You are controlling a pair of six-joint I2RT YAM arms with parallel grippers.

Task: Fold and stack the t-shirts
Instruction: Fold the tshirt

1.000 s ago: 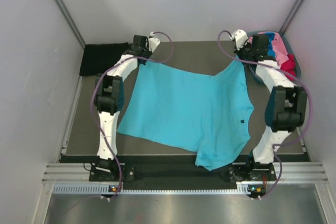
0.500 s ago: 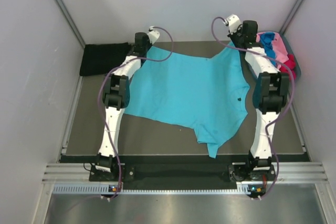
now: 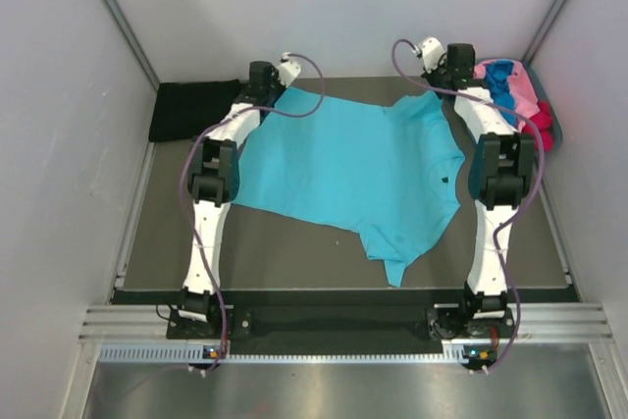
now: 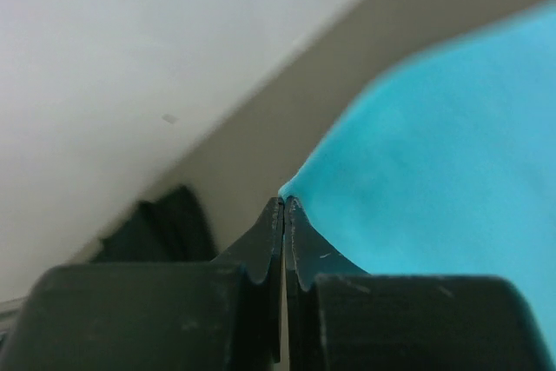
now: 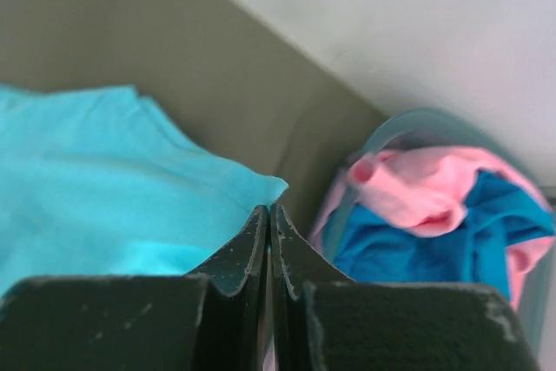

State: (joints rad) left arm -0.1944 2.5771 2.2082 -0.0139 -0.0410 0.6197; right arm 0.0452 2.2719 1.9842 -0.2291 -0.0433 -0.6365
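One turquoise t-shirt [image 3: 353, 169] is the piece in work. It lies spread nearly flat on the dark mat [image 3: 285, 252], neck toward the robot's R, hem toward its L, w/ one sleeve pointing back at the arm bases.

Both far corners of it are pinched. The left gripper [image 4: 284, 206] has its jaws pressed together on the far hem corner, w/ a tip of cloth showing right at the finger ends. The right gripper [image 5: 268, 213] is clamped just as tight on the far sleeve/shoulder corner. Holding those 2 corners wide apart prob. keeps the far edge stretched, so the body lays out smooth instead of bunching. I read this as the spread-out step, w/ no fold made yet.

Outward from the shirt:
- Off its far hem corner, apart from it, a black t-shirt [image 3: 191, 110] sits as a compact dark bundle. It looks folded, so likely the start of the stack, though the fold isn't clear enough to confirm.
- Off its far sleeve corner, just beside the right gripper, a grey-blue tub [image 5: 417, 119] holds pink [image 3: 525, 95], royal blue [image 3: 502, 74] & red [image 3: 540, 125] shirts. They're crumpled, so presumably waiting their turn.

Next move prob. calls for letting go & regripping for the first fold. Watch-outs are the loose sleeve nearest the bases, which lies skewed, & soft ripples across the body that could get folded in.
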